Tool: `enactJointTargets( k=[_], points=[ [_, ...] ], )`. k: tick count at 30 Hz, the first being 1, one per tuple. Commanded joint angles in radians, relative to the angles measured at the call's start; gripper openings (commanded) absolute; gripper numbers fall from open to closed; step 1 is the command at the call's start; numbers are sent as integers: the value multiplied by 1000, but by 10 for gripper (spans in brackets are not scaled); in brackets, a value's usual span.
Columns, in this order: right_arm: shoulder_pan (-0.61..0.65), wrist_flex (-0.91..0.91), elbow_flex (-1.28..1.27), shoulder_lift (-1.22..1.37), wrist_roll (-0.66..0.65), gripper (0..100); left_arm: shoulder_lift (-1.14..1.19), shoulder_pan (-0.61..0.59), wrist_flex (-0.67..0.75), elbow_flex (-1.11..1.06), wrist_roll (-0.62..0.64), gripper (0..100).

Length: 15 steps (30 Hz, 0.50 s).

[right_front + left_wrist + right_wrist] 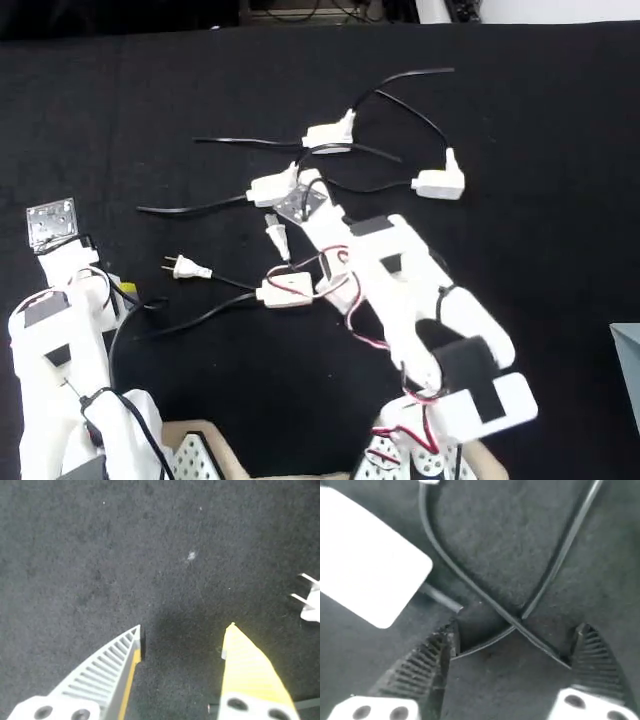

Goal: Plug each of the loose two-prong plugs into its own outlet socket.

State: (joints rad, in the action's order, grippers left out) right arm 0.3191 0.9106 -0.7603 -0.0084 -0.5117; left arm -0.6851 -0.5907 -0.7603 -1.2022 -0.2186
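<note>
One loose white two-prong plug (pixel 188 268) lies on the black cloth table (pixel 520 120) between the arms, prongs toward the released left gripper (pixel 182 635). The right gripper (pixel 515 630), also released, hangs over crossed thin black cords (pixel 470 587) beside a white rectangular socket block (pixel 365 575); I judge it should grasp a plug body, not cords, and align the prongs before pushing.

A white two-prong plug (pixel 186 267) lies unplugged near a white outlet socket (pixel 285 290).

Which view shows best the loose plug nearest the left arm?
The high view: the plug lies whole, prongs and cord visible. The left wrist view apparently catches its prongs at the edge; the right wrist view shows cables instead.
</note>
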Motion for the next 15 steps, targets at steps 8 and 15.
enactJointTargets(
  k=[8, 15],
  points=[
    [-120, -117, 35, 38, 0, 24, -8, 13, 17, 7, 2, 264],
    [-164, -35, 8, -183, -6, 12, -8, 13, 17, 7, 2, 264]
  ],
)
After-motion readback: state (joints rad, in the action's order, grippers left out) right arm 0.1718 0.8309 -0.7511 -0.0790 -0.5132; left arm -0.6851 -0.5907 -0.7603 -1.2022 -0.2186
